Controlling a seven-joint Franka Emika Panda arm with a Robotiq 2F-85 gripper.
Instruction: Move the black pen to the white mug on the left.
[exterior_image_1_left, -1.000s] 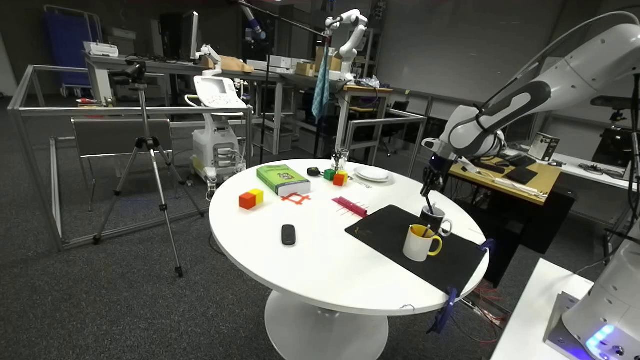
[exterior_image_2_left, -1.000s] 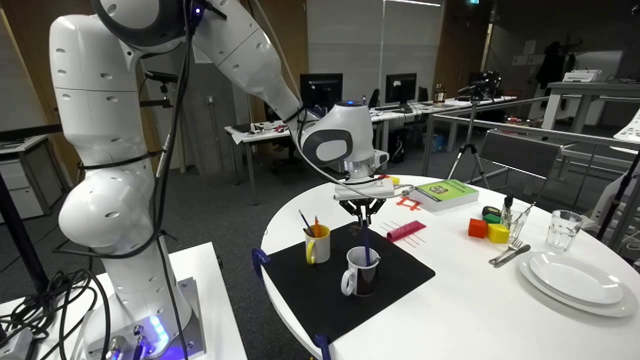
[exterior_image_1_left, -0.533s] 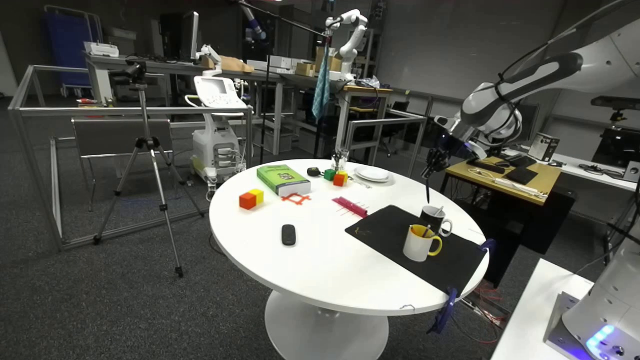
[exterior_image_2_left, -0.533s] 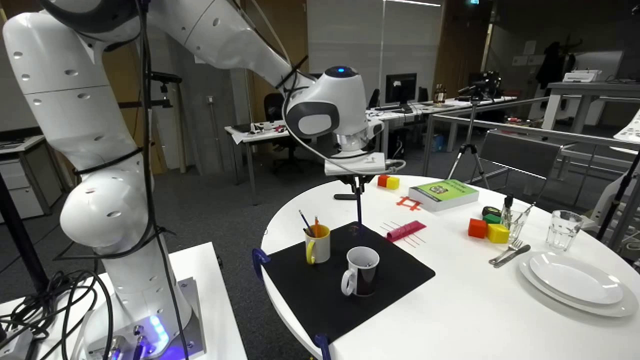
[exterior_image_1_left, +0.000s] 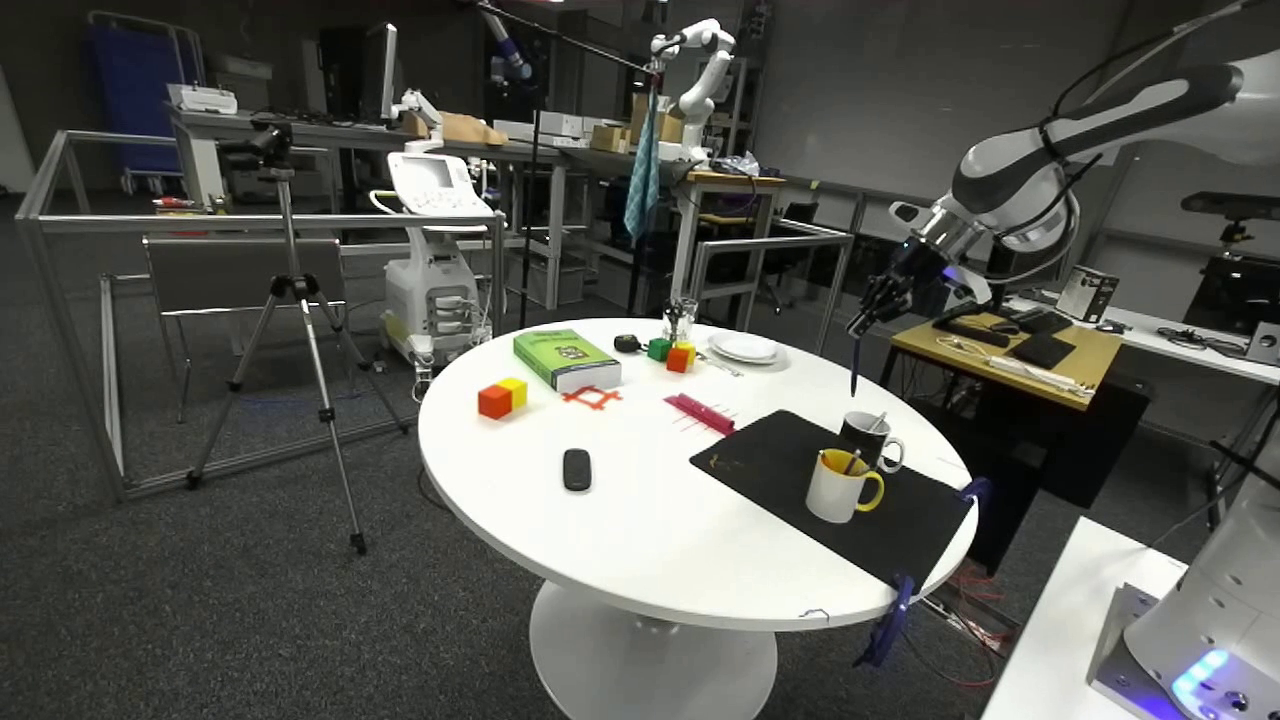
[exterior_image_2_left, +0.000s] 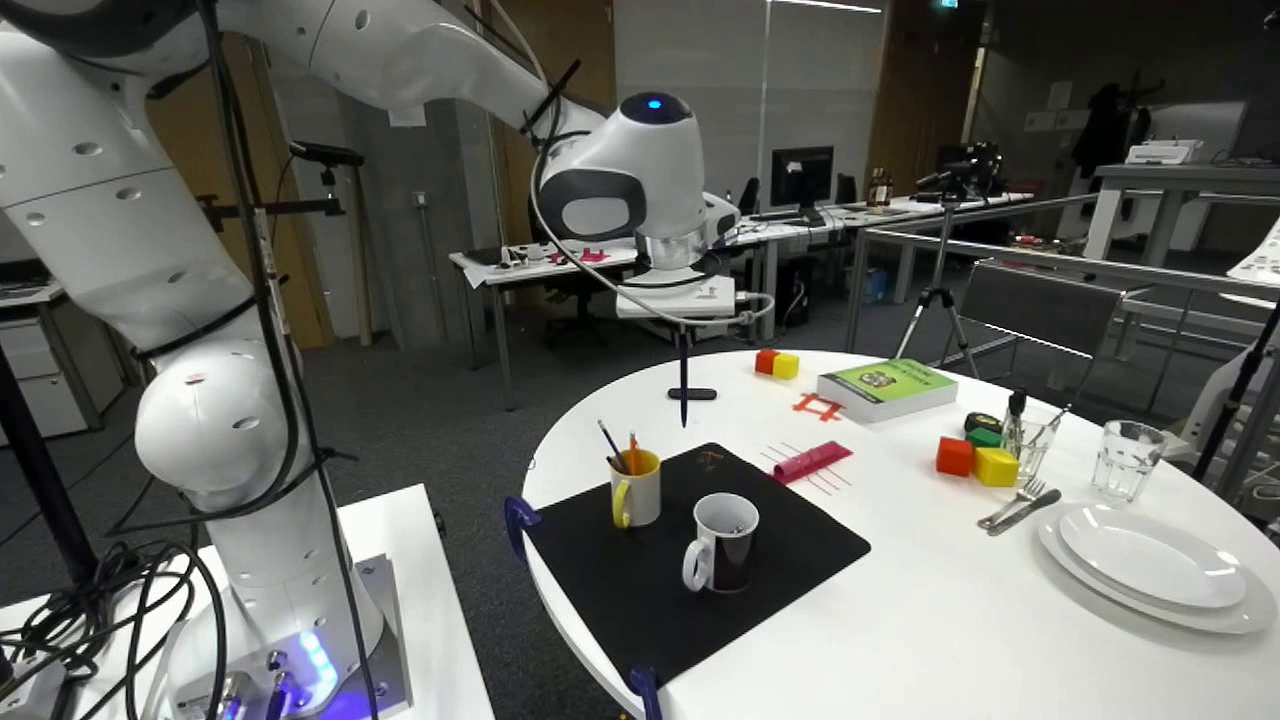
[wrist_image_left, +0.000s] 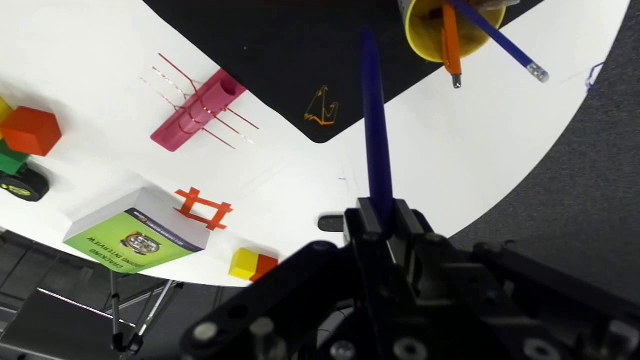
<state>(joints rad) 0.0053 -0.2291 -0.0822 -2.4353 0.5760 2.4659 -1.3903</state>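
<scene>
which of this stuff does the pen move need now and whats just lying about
Needed now:
dark blue pen
fingers gripping it
white mug with yellow inside, the target

Just lying about:
dark mug, not the target
green book
pink tube
stacked plates
tape measure

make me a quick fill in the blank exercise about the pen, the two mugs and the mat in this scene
The gripper holds the pen with its free end pointing ____ (up or down).
The white mug, with an orange pen standing in it, has a ____ handle.
The darker mug has a ____ handle.
Both mugs stand on a ____ rectangular mat.

Missing words: down; yellow; white; black.
</scene>
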